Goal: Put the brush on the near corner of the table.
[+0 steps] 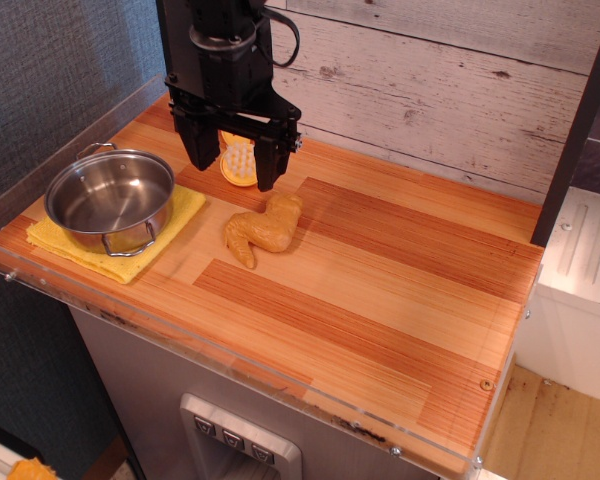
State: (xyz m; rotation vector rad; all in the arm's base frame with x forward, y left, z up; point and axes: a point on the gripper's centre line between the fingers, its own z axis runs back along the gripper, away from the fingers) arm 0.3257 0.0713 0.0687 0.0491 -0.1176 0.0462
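Note:
The yellow brush (239, 163) lies on the table (380, 300) near its far left, bristles up; its handle is hidden behind the arm. My black gripper (234, 168) hangs over it with its two fingers spread to either side of the brush head. The left finger (202, 150) stands left of the brush and the right finger (267, 168) right of it. The jaws are open and hold nothing.
A tan chicken-wing toy (264, 230) lies just in front of the brush. A steel pot (110, 200) sits on a yellow cloth (170, 225) at the left. A clear acrylic rim (230, 365) edges the table. A white plank wall (430, 90) stands behind.

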